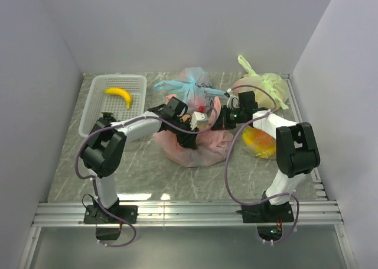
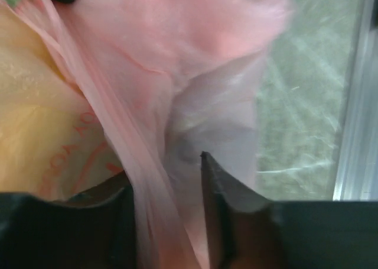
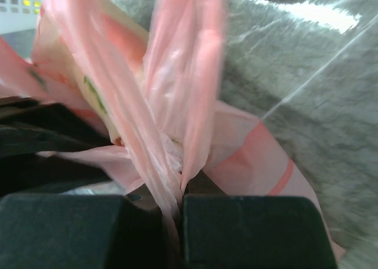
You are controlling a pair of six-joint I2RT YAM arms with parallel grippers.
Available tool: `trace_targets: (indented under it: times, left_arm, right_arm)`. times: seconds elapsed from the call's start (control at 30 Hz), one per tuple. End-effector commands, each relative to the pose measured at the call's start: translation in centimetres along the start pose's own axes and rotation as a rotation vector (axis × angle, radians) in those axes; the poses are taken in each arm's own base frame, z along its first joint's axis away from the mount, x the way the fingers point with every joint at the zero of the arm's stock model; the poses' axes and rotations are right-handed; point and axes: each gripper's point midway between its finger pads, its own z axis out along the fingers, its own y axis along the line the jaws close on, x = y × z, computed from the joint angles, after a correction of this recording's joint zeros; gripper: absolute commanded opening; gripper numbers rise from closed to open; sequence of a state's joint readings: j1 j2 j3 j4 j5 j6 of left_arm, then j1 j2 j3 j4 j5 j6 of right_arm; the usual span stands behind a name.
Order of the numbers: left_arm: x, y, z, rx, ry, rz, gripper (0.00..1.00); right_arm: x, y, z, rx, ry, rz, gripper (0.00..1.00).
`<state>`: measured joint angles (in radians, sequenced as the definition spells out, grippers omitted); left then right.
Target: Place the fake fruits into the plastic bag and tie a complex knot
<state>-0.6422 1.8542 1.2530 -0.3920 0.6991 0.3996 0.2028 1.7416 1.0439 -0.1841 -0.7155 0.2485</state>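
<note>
Centrally, pink plastic bag (image 1: 198,148) holds yellow fruit (image 2: 35,127); right gripper (image 3: 172,201) pinches its handles (image 3: 177,103), left gripper (image 2: 168,180) parted; basket (image 1: 94,106) holds a banana (image 1: 119,95).

Crowded middle, open front
The plastic bag (image 1: 198,146) blocks the table (image 1: 147,183) centre; blue bag (image 1: 192,86), green bag (image 1: 269,86) and basket (image 1: 90,109) line the far edge; near edge passable.

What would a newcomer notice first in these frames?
The crumpled pink bag in the middle stands out, with the right jaws shut on its twisted strip. Behind it sits a knotted blue bag, and a yellow banana lies in the white basket at the rear left.
</note>
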Motion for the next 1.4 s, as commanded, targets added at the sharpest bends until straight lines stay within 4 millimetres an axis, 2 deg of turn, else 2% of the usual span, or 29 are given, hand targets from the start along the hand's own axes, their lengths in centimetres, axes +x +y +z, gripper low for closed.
trace_targets:
  times: [0.0, 0.03, 0.07, 0.17, 0.23, 0.27, 0.33, 0.37, 0.4, 0.43, 0.5, 0.6, 0.7, 0.73, 0.8, 0.93, 1.1, 1.13, 1.17, 1.2, 1.23, 1.27, 1.3, 1.33, 1.37]
  left_arm:
    - [-6.5, -4.0, -5.4, 0.042, -0.101, 0.044, 0.42]
    - [-7.5, -4.2, -6.3, 0.03, -0.116, 0.046, 0.48]
    - [-9.5, -4.4, -7.6, 0.006, -0.143, 0.062, 0.49]
    - [-12.8, -4.7, -11.3, -0.045, -0.21, 0.092, 0.56]
    - [-14.6, -5.1, -14.1, -0.037, -0.282, 0.092, 0.93]
    - [-16.3, -5.7, -15.9, -0.051, -0.339, 0.124, 0.99]
    - [-17.8, -5.2, -18.4, -0.107, -0.407, 0.093, 0.99]
    - [-18.8, -5.4, -20.3, -0.151, -0.454, 0.101, 1.0]
    - [-19.6, -4.4, -22.1, -0.21, -0.507, 0.074, 0.99]
    - [-19.9, -3.7, -23.4, -0.266, -0.535, 0.055, 0.99]
    - [-19.1, -1.5, -26.4, -0.429, -0.578, -0.007, 0.99]
    - [-16.1, 1.3, -27.9, -0.532, -0.548, -0.092, 0.99]
    - [-15.3, 4.1, -29.1, -0.542, -0.601, -0.287, 0.99]
    - [-15.7, 4.1, -29.3, -0.532, -0.606, -0.289, 0.99]
    - [-15.6, 4.3, -28.3, -0.476, -0.586, -0.28, 0.99]
    - [-15.3, 4.4, -27.4, -0.44, -0.591, -0.253, 0.99]
    - [-14.4, 4.1, -24.8, -0.292, -0.573, -0.272, 0.99]
    - [-14.2, 3.7, -24.2, -0.251, -0.566, -0.271, 0.93]
    - [-14.0, 3.5, -24.1, -0.23, -0.563, -0.273, 0.81]
    - [-13.6, 3.2, -23.7, -0.209, -0.551, -0.283, 0.54]
    - [-13.5, 2.6, -23.5, -0.174, -0.543, -0.287, 0.41]
    - [-12.8, 2.5, -23.1, -0.154, -0.515, -0.31, 0.15]
    - [-12.6, 2.4, -23.0, -0.149, -0.507, -0.318, 0.04]
    - [-12.4, 2.3, -22.9, -0.145, -0.5, -0.329, 0.0]
    - [-12.2, 2.3, -22.9, -0.147, -0.494, -0.331, 0.0]
  right_arm:
    - [-3.2, -1.1, -1.1, 0.089, -0.08, -0.152, 0.0]
    - [-3.5, -0.7, -1.2, 0.087, -0.084, -0.182, 0.0]
    - [-3.5, -0.3, -1.3, 0.081, -0.081, -0.2, 0.0]
    - [-3.8, 0.4, -1.7, 0.075, -0.088, -0.245, 0.0]
    - [-3.5, 0.7, -1.9, 0.074, -0.079, -0.266, 0.0]
    - [-3.5, 0.7, -2.0, 0.072, -0.078, -0.274, 0.01]
    - [-3.3, 1.0, -2.1, 0.067, -0.078, -0.293, 0.02]
    - [-3.3, 1.2, -2.2, 0.066, -0.081, -0.304, 0.02]
    - [-3.2, 1.4, -2.1, 0.066, -0.077, -0.312, 0.03]
    - [-3.3, 1.6, -2.2, 0.065, -0.082, -0.32, 0.04]
    - [-3.2, 2.0, -2.1, 0.059, -0.08, -0.359, 0.07]
    - [-3.1, 2.3, -2.2, 0.065, -0.083, -0.402, 0.09]
    - [-2.8, 2.7, -2.2, 0.066, -0.082, -0.455, 0.09]
    - [-2.8, 3.0, -2.3, 0.064, -0.084, -0.47, 0.1]
    - [-2.4, 3.1, -2.2, 0.06, -0.074, -0.486, 0.1]
    - [-2.3, 3.7, -2.1, 0.057, -0.077, -0.532, 0.1]
    - [-2.6, 4.2, -2.0, 0.056, -0.085, -0.559, 0.11]
    - [-2.7, 4.0, -2.1, 0.066, -0.086, -0.559, 0.12]
    - [-2.8, 4.0, -2.1, 0.071, -0.086, -0.559, 0.12]
    - [-3.1, 4.1, -2.2, 0.077, -0.09, -0.56, 0.12]
    - [-3.3, 4.1, -2.3, 0.079, -0.094, -0.561, 0.12]
    - [-3.7, 4.4, -2.6, 0.084, -0.101, -0.557, 0.17]
    - [-4.0, 4.5, -2.9, 0.089, -0.108, -0.555, 0.22]
    - [-4.4, 4.9, -3.3, 0.093, -0.117, -0.559, 0.28]
    - [-4.5, 5.0, -3.8, 0.097, -0.119, -0.558, 0.42]
